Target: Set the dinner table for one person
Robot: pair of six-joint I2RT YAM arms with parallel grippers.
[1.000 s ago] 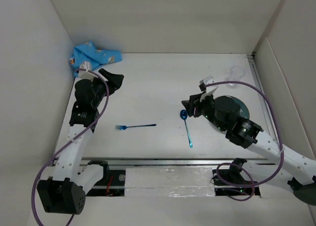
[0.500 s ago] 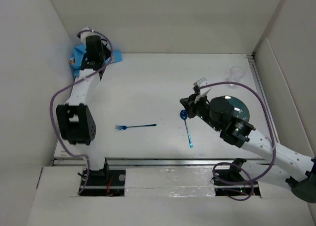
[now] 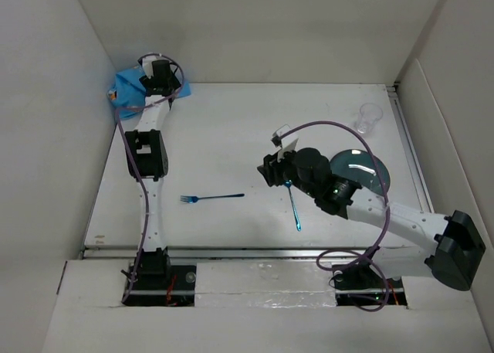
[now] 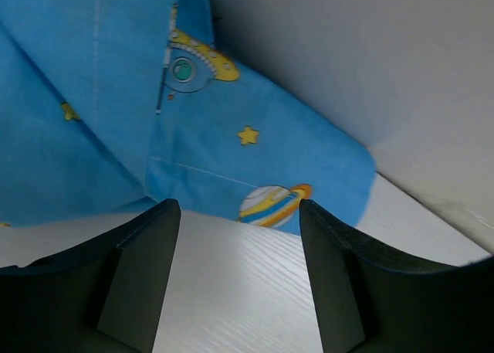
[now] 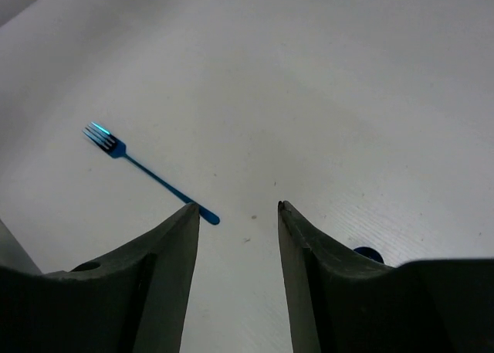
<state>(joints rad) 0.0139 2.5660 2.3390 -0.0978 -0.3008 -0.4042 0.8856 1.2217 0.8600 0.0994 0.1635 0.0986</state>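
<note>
Placemat (image 4: 93,121), blue with cartoon planets, lies rumpled in the far left corner of the white walled surface (image 3: 231,129). Left pincer (image 4: 235,214) hangs over the placemat's edge, jaws wide, holding nothing. Right pincer (image 5: 237,208) hovers mid-surface beside the spoon (image 3: 294,205), jaws partly apart and empty, facing the fork (image 5: 147,175). Plate (image 3: 363,170) and cup (image 3: 369,117) sit near the right edge.

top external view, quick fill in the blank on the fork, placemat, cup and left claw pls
1. The fork lies on the dinner table with its tines toward the ___ arm.
2. The crumpled placemat is ___ in colour.
3. The clear cup stands near the table's far ___ corner.
4. The left claw hangs over the placemat with its jaws ___.
Missing words: left; blue; right; open.
</note>
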